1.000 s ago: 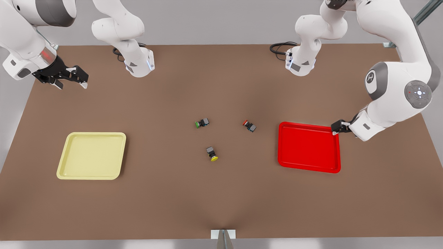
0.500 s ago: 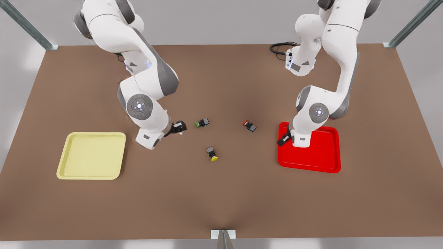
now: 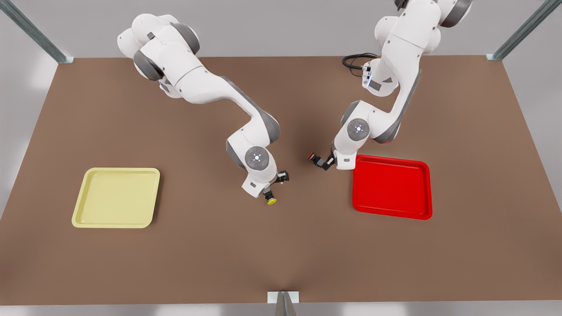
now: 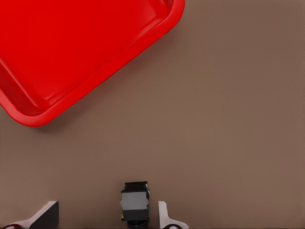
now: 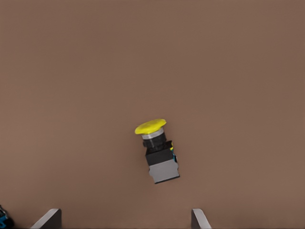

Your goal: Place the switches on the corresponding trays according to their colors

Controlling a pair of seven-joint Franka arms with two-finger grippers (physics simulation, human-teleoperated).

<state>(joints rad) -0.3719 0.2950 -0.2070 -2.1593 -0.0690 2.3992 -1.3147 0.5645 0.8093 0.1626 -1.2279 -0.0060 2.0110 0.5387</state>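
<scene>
The yellow-capped switch [image 3: 270,197] [image 5: 156,152] lies on its side on the brown table. My right gripper [image 3: 275,184] [image 5: 125,213], on the front view's left arm, hangs open just above it. The red-capped switch [image 3: 314,158] lies left of the red tray [image 3: 392,210] [image 4: 28,109]. My left gripper [image 3: 324,162] [image 4: 106,210] is open and low around it; its black-and-grey body [image 4: 135,200] sits between the fingers, closer to one fingertip [image 4: 162,214]. The pale yellow tray [image 3: 83,215] lies at the front view's left. The green-capped switch is hidden behind the right arm.
Both arm bases stand at the table's far edge, with a black cable coil [image 3: 354,59] beside one. Metal frame posts [image 3: 520,33] rise at the far corners. Bare table [image 3: 281,254] stretches along the near side.
Both arms have swung in. The right gripper went from beside the green switch to over the yellow one. The left gripper left the red tray for the red switch. Switches and trays stayed put.
</scene>
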